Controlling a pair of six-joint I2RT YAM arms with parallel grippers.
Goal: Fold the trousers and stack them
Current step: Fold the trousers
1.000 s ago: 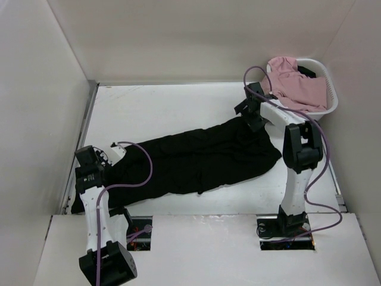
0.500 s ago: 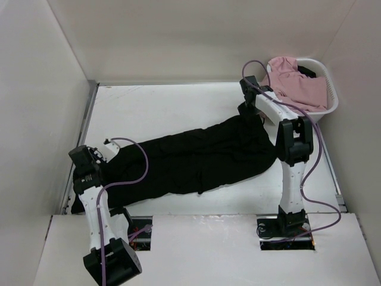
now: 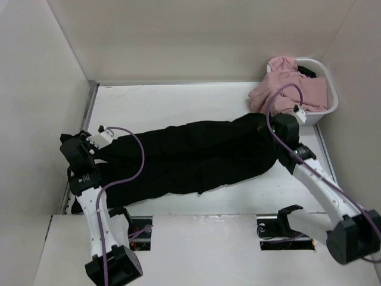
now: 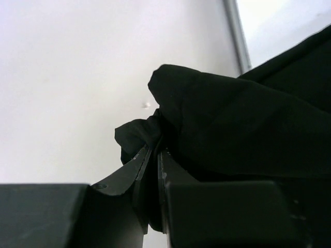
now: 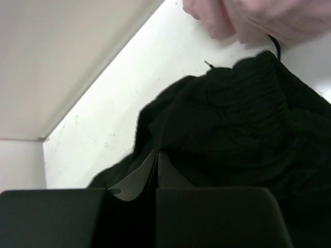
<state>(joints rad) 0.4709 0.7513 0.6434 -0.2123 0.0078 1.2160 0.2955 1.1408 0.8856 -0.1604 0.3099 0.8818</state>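
The black trousers [image 3: 190, 155] lie stretched across the table from left to right. My left gripper [image 3: 95, 154] is at their left end, shut on a bunch of the leg fabric [image 4: 248, 124], which puffs out above the pinched fingers [image 4: 147, 160]. My right gripper [image 3: 266, 128] is at the right end, its jaws shut on the trousers just below the ribbed waistband [image 5: 248, 98]. The fabric lies behind its fingers [image 5: 142, 173], so their tips are in plain view.
A white basket [image 3: 326, 110] stands at the back right corner with a pale pink garment [image 3: 292, 86] heaped in it and hanging over its rim, close to the trousers' waist. The same pink garment [image 5: 258, 15] shows in the right wrist view. Walls close in the left, back and right sides.
The right arm has turned, and its gripper has shut on the waist. The left gripper moved left and back with the leg end, drawing the trousers straighter.
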